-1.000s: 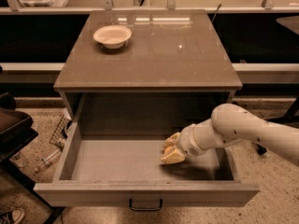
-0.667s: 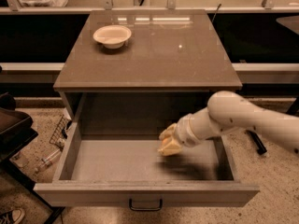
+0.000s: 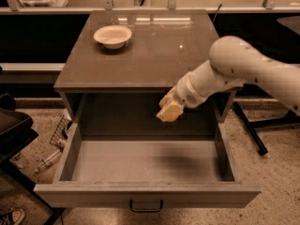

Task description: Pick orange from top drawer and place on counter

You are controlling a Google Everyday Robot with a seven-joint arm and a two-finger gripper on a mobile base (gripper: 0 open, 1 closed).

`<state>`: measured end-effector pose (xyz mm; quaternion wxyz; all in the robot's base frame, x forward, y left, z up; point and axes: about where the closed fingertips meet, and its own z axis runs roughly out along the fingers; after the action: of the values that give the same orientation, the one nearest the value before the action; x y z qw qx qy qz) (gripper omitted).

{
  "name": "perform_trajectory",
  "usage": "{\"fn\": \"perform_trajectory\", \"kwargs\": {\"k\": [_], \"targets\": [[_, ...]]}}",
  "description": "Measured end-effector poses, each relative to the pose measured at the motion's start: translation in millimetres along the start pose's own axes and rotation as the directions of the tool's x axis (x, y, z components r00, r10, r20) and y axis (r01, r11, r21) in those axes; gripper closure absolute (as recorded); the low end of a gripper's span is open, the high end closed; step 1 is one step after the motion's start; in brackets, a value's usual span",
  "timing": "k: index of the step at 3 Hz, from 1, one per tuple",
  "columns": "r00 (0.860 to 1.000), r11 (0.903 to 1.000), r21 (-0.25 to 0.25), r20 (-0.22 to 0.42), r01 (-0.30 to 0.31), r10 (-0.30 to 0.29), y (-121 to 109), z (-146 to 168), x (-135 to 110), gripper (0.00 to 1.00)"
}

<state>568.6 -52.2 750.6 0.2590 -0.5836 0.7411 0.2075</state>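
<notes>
The gripper [image 3: 168, 109] hangs in the air above the rear right part of the open top drawer [image 3: 93, 196], just in front of the front edge of the bench [image 3: 154, 55] and a little below it. The gripper is closed and holds the orange.

The orange shows between the gripper's fingers. The part of the drawer floor that is visible looks bare, as the orange is in the gripper.

The important relation is this: the bench surface lies above and behind the gripper. In my judgement, the coming move needs a rise first, to clear the front edge, and then a movement backward over the bench. The white bowl [image 3: 113, 35] stands far to the left rear, well apart from this path.
</notes>
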Motion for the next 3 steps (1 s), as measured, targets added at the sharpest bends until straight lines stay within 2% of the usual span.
{"fn": "perform_trajectory", "kwargs": {"k": [1, 2, 3], "targets": [[1.0, 0.9994, 0.028, -0.011, -0.021, 0.021, -28.9, -56.6, -35.6, 1.0], [1.0, 0.9956, 0.089, 0.015, -0.028, 0.026, -71.5, -111.0, -79.3, 1.0], [0.998, 0.992, 0.124, 0.052, -0.024, 0.018, -104.4, -122.2, -100.6, 1.0]]}}
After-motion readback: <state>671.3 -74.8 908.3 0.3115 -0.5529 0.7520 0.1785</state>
